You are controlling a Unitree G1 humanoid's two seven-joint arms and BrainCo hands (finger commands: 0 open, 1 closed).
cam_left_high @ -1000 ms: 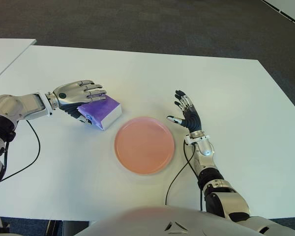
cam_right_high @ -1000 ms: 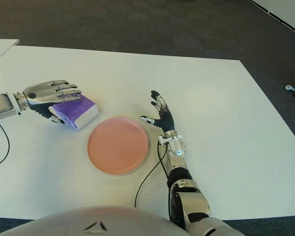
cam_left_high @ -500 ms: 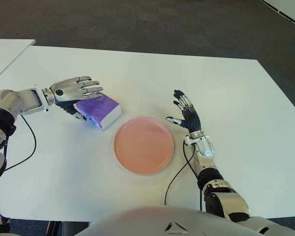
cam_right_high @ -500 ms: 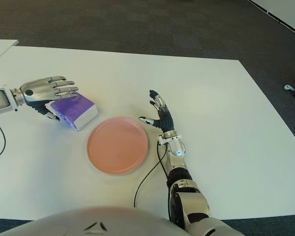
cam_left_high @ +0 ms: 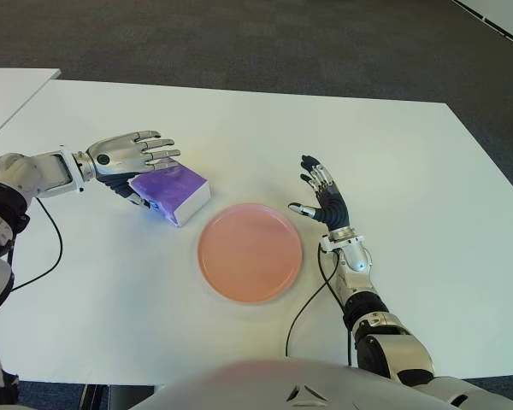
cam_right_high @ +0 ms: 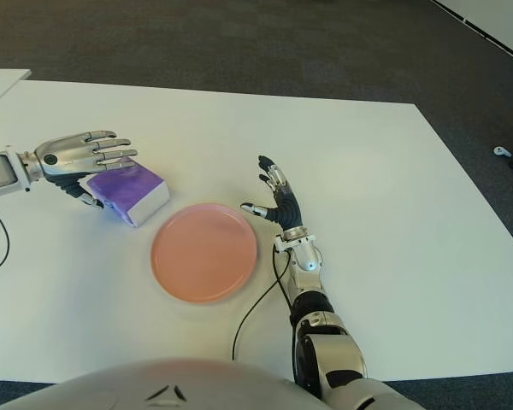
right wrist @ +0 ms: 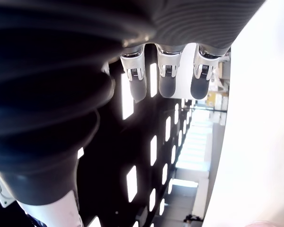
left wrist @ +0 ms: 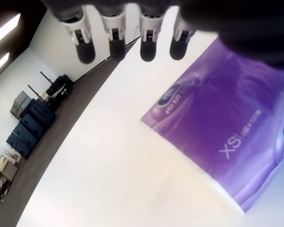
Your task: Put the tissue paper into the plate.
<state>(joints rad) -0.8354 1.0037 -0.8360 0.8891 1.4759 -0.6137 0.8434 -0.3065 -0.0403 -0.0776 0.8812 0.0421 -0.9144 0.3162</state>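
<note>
Tissue pack: a purple, soft plastic-wrapped rectangular pack of tissue paper (cam_left_high: 173,190) with a white side face lies flat on the white tabletop (cam_left_high: 410,162), to the robot's left of the plate and a little farther from the robot, close to its rim but apart from it.
Plate: a round, shallow salmon-pink plate (cam_left_high: 250,252) sits near the middle of the tabletop; nothing lies in it.
Left hand: the silver left hand (cam_left_high: 128,155) is over the pack's far-left edge, palm down. In the left wrist view 4 fingertips (left wrist: 115,46) reach straight out above the purple wrapper (left wrist: 227,127) and close on nothing; the thumb shows dark beside the pack's left end, and contact there cannot be told.
Right hand: the black-palmed right hand (cam_left_high: 323,196) shows just to the right of the plate, fingers spread and pointing up, holding nothing.
Cable: a thin black cable (cam_left_high: 303,307) runs across the tabletop from the right wrist toward the near edge.
</note>
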